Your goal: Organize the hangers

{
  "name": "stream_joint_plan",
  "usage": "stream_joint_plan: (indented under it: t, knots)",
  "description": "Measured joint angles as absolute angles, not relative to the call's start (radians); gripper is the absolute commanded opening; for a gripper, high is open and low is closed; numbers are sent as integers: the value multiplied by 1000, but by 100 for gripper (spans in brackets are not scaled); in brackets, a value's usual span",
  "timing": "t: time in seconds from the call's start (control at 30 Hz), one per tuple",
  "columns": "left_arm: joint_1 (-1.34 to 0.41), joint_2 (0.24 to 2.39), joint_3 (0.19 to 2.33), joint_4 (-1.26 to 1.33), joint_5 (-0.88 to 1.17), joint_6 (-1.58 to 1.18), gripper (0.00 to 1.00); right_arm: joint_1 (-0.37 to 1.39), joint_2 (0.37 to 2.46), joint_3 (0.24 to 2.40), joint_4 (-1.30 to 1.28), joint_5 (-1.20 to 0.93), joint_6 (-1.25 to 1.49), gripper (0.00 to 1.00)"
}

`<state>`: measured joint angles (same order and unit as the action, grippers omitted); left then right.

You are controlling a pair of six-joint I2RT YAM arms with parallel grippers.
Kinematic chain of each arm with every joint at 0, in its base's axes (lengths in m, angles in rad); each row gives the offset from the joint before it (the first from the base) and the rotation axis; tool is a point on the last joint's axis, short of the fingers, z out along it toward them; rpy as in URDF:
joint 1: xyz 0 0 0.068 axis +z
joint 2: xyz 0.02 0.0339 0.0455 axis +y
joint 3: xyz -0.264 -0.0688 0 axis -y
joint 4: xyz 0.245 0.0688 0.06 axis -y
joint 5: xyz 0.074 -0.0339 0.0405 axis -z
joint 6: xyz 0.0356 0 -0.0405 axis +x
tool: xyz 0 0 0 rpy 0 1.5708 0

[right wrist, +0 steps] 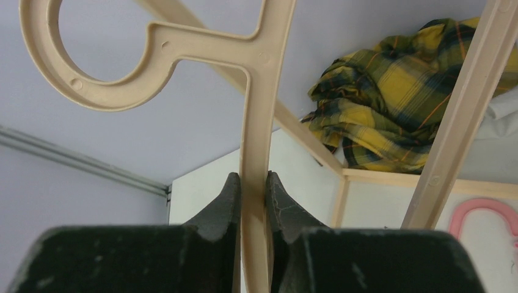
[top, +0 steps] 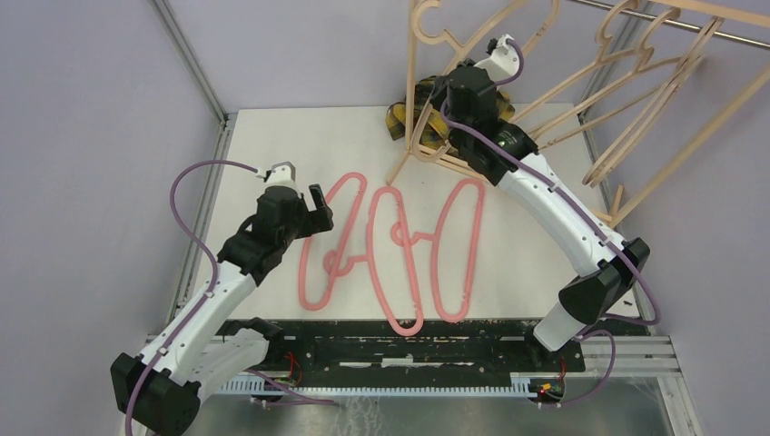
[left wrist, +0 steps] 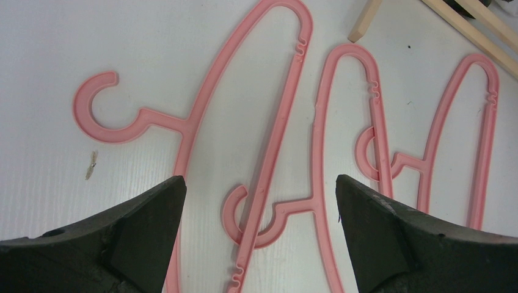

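3 pink hangers [left wrist: 284, 122] lie side by side on the white table [top: 272, 136], from its middle toward the near edge. The left gripper [left wrist: 259, 180] hangs over them, jaws spread wide. Near the far edge, the right gripper [right wrist: 252, 177] is clamped on a tan hanger [right wrist: 256, 91], which it holds upright beside the wooden rack [top: 410, 91] and the plaid cloth [right wrist: 379, 116].

Left gripper [left wrist: 259, 183] agape, right gripper [right wrist: 253, 181] clamped

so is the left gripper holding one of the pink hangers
No, the left gripper stands wide open above the pink hangers, which lie flat on the table.
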<state>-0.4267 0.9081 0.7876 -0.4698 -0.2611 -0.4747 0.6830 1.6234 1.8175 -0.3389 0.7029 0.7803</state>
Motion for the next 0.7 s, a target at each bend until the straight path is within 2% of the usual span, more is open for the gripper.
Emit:
stream_joint_plan:
  t: [0.17, 0.7]
  knots:
    - [-427, 918, 788, -470, -261, -475, 99, 619, 1620, 1816, -299, 671, 783, 1]
    - [-427, 943, 788, -467, -261, -475, 99, 614, 1559, 1814, -230, 612, 751, 1]
